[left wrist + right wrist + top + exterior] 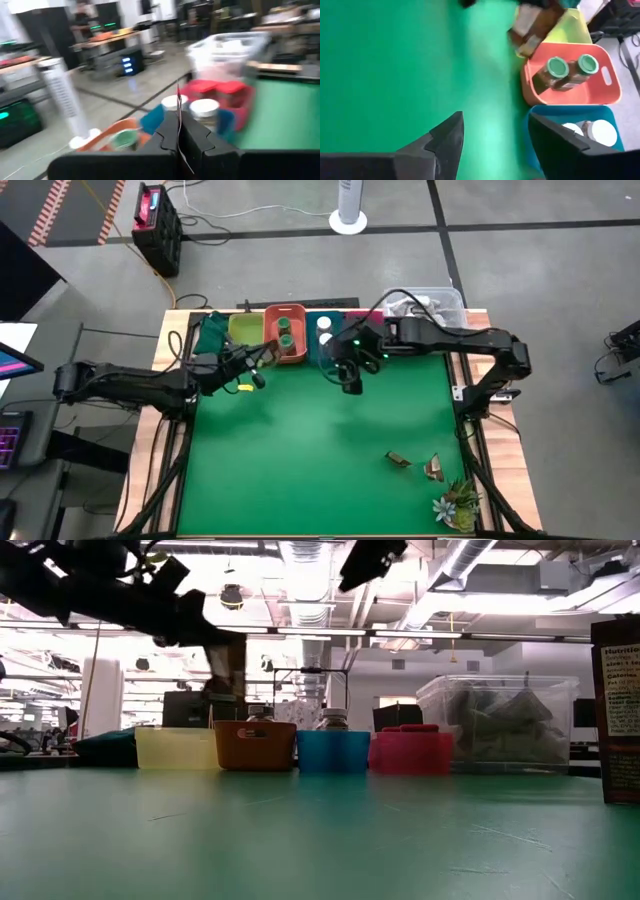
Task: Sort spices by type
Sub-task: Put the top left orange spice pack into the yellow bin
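My left gripper [250, 372] is shut on a brown crinkly sachet [530, 29], in front of the yellow bin [243, 328] and above the table. The orange bin [290, 345] holds two green-capped jars [567, 70]. The blue bin [570, 112] holds white-capped jars [602, 131]. A pink bin [410, 752] stands beside the blue one. My right gripper [350, 377] is open and empty, in the air in front of the blue bin. Two more brown sachets [398, 460] [434, 468] lie on the mat at the near right. My left gripper pinches the sachet between its two shut fingers; the sachet's thin edge [178, 107] sticks out past the fingertips. In the low view the sachet [228, 665] hangs below the gripper, lifted clear of the table and above the bins' rims.
A clear plastic box [432, 305] stands at the far right behind the bins. A small green spiky plant [458, 502] sits at the near right corner. A dark green cloth [210, 330] lies left of the yellow bin. The middle of the green mat [300, 460] is bare.
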Controlling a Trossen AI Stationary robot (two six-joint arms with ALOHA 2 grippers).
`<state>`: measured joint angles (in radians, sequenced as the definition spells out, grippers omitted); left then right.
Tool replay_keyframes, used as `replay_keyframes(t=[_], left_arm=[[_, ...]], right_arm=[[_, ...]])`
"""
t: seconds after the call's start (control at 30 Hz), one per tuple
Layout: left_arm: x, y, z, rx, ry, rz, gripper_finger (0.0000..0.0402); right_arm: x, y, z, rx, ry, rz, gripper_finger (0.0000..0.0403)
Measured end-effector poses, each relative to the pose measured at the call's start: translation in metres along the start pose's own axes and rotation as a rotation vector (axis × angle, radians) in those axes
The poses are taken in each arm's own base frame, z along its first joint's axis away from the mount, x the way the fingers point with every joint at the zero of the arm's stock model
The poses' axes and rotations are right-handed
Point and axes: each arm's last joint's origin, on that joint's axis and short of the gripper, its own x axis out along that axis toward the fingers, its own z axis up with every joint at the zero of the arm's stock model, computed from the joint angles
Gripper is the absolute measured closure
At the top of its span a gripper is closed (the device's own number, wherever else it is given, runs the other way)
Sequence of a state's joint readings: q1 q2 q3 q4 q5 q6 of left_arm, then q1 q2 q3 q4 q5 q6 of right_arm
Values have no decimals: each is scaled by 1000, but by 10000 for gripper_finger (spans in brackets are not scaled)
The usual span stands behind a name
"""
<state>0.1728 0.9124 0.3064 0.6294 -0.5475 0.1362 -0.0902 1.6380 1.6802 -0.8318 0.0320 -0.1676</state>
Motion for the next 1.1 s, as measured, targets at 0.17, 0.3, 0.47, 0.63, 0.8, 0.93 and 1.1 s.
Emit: replay_keyframes(t=[0.17,0.3,0.47,0.63,0.8,0.93,1.1], left_arm=[[-14,19,7,-2,28,213,401],[-19,33,10,-13,32,324,401],[-10,51,2,-6,80,434,401],[6,69,-15,-83,145,472,401],[20,82,-37,-132,242,566,401],[32,83,-47,-148,245,595,401],[46,82,-58,-160,199,655,401]], right_arm=[[-9,15,-1,-30,-7,4,154],[5,25,-12,-76,-46,11,154],[31,34,-38,-98,-124,3,154],[46,37,-63,-85,-203,-10,154],[44,38,-73,-78,-253,-19,154],[31,36,-74,-73,-290,-26,154],[20,37,-75,-66,-311,-24,154]])
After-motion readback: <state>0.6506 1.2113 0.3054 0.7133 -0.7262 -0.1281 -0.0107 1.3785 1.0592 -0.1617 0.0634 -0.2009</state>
